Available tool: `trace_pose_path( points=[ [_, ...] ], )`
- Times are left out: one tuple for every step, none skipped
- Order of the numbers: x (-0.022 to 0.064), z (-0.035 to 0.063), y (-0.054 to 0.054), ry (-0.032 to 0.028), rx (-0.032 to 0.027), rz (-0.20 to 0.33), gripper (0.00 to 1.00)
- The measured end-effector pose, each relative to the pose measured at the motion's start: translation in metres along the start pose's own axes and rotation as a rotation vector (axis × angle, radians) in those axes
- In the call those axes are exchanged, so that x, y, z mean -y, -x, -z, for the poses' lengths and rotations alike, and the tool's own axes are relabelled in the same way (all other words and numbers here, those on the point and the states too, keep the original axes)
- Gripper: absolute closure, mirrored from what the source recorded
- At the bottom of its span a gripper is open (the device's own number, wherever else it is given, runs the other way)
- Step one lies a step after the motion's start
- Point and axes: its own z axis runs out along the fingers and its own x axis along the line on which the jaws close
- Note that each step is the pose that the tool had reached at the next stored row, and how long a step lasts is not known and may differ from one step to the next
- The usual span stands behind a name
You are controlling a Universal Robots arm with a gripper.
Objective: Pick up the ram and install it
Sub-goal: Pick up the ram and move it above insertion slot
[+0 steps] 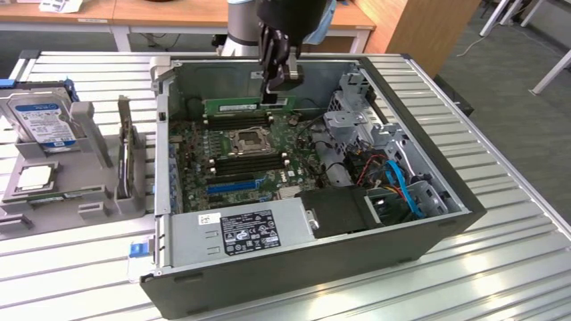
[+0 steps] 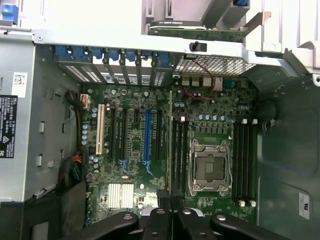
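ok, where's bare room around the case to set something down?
Bare table on the exterior view's right of the case and along its near wall. Exterior view's left is crowded: hard drive and card. Inside, gripper holds the ram over the motherboard.

**Ram** (image 1: pixel 221 105): green with a white label, held in the black pincer (image 1: pixel 275 91).
**Main board** (image 1: pixel 234 158): green, with black slots, one blue slot (image 1: pixel 227 188) and a silver socket (image 1: pixel 247 140).
**Case** (image 1: pixel 357 267): dark grey outside, paler grey within.
**Power box** (image 1: pixel 189 235): silver with a black label.
**Cables** (image 1: pixel 406 190): blue, with some red.
**Hard drive** (image 1: pixel 40 120), at the counter's edge on the exterior view's left: silver with a blue-and-white label.
**Counter** (image 1: pixel 509 267): silver, ribbed in parallel strips.
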Motion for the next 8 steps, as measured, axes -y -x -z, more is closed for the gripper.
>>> trace_pose_path(
  points=[
    [0.0001, -0.0005, 0.0012, -0.0002, 0.0013, 0.000, 0.88],
    [0.0001, -0.0010, 0.0025, -0.0005, 0.0025, 0.000, 0.88],
    [0.0001, -0.0015, 0.0037, -0.0006, 0.0034, 0.000, 0.88],
    [0.0002, -0.0020, 0.0049, -0.0008, 0.0044, 0.000, 0.88],
    [0.0003, -0.0025, 0.0061, -0.0010, 0.0051, 0.000, 0.88],
    [0.0003, -0.0030, 0.0074, -0.0011, 0.0057, 0.000, 0.88],
    [0.0004, -0.0033, 0.0084, -0.0011, 0.0059, 0.000, 0.88],
    [0.0004, -0.0033, 0.0086, -0.0011, 0.0057, 0.000, 0.88]
  ],
)
